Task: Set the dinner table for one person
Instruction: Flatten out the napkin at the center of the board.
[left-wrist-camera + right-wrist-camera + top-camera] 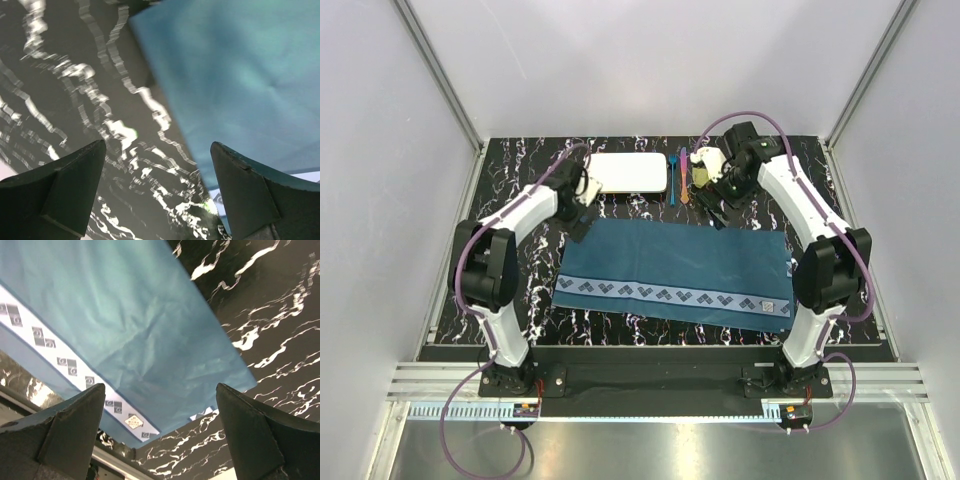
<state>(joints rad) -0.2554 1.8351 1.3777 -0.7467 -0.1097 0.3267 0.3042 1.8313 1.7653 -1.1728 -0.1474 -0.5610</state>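
White walls are boxing in the dinner table (pixel 510 160), its black marble filling the floor and showing bare strips on every side of the teal placemat (pixel 670 265). The left gripper (pixel 582 228) is hovering at the mat's far-left corner, jaws spread and empty. The right gripper (pixel 717 212) is hanging over the far edge, equally wide.

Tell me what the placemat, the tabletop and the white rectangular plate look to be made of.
Placemat: cloth, matte teal; soft creases and a printed border show in the right wrist view.
Tabletop: black with white veins, marble-like, possibly a printed laminate; the bright glare on it suggests a glossy finish.
White plate: smooth, uniform, rounded corners; plastic or ceramic, cannot tell which.
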